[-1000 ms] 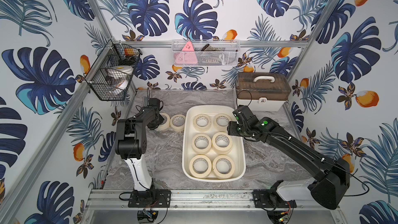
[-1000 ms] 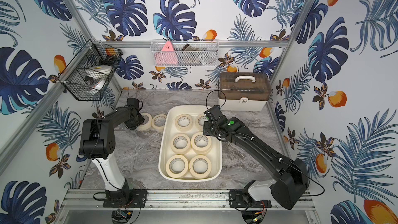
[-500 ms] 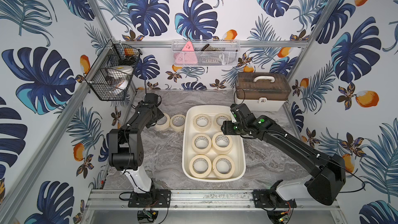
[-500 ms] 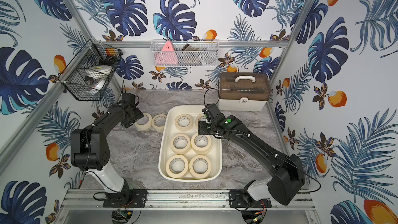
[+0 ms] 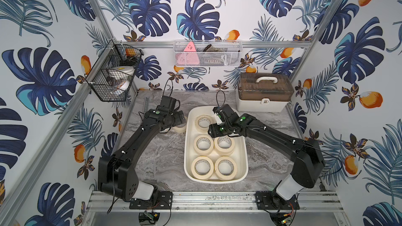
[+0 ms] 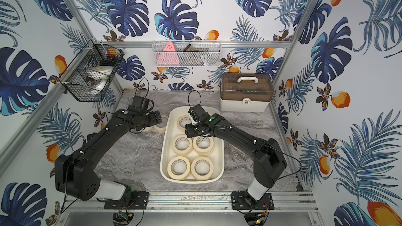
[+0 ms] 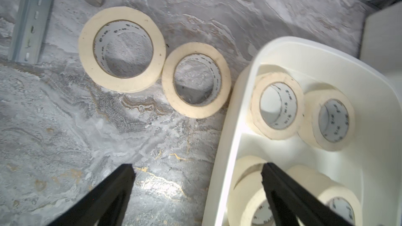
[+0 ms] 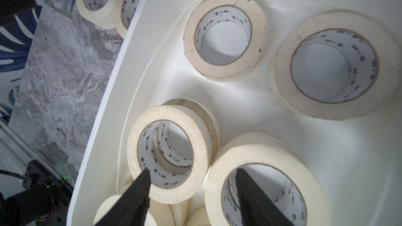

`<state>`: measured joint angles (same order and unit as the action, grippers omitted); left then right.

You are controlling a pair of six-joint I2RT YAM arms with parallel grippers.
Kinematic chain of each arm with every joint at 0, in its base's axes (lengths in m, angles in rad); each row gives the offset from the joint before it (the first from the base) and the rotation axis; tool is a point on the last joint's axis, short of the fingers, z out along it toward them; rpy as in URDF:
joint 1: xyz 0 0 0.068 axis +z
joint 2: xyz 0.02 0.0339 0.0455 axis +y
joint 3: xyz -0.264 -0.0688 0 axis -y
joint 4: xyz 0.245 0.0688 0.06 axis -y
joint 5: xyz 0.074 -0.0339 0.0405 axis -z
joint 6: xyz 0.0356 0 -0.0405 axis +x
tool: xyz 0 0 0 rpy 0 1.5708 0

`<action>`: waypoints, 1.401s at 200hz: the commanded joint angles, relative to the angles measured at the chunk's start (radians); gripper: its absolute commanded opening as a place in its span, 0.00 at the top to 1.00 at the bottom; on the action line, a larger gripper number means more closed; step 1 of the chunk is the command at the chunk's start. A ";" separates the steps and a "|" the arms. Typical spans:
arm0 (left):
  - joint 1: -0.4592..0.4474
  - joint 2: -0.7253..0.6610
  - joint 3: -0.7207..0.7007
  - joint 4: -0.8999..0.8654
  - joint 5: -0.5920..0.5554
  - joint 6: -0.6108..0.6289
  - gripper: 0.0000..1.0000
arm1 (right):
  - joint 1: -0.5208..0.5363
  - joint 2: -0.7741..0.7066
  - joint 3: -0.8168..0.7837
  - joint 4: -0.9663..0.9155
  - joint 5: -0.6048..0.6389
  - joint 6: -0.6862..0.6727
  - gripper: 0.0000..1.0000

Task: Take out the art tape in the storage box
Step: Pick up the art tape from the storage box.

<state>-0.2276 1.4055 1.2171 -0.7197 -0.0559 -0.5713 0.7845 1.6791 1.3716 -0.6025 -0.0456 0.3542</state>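
Storage box (image 5: pixel 240 153) sits centre table, long axis running away from the arm bases. Art tape (image 5: pixel 193 168): 2 stacks at its near end, 2 at mid-length, further rolls at the far end. Right gripper (image 8: pixel 191 171) hangs over the mid-length stacks, jaws about half spread, 1 finger above each of 2 neighbouring holes, nothing held. Left gripper (image 7: pixel 196 167) is over the box's left rim, jaws wide, empty. Beyond it, 2 rolls (image 7: pixel 86 48) lie flat on the marble table (image 5: pixel 165 155), touching each other, just beside the box. Brown-lidded case (image 5: pixel 264 93) stands back right.
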 commanded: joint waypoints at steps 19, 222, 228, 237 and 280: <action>-0.010 -0.108 -0.052 -0.051 0.074 0.100 0.01 | 0.033 0.055 0.000 0.052 0.005 -0.035 0.35; -0.010 -0.318 -0.168 -0.045 0.143 0.158 0.01 | 0.070 0.215 0.031 0.026 0.176 -0.012 0.66; -0.010 -0.316 -0.162 -0.052 0.140 0.158 0.01 | 0.070 0.213 0.029 0.027 0.176 -0.011 0.68; -0.009 -0.311 -0.152 -0.065 0.131 0.159 0.01 | 0.071 0.209 0.027 0.029 0.173 -0.009 0.72; -0.010 -0.333 -0.136 -0.094 0.143 0.159 0.01 | 0.070 0.166 0.036 0.009 0.192 0.016 0.84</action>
<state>-0.2363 1.0912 1.0695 -0.7887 0.0780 -0.4297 0.8551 1.8751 1.3968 -0.5797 0.1211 0.3405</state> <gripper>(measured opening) 0.987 0.234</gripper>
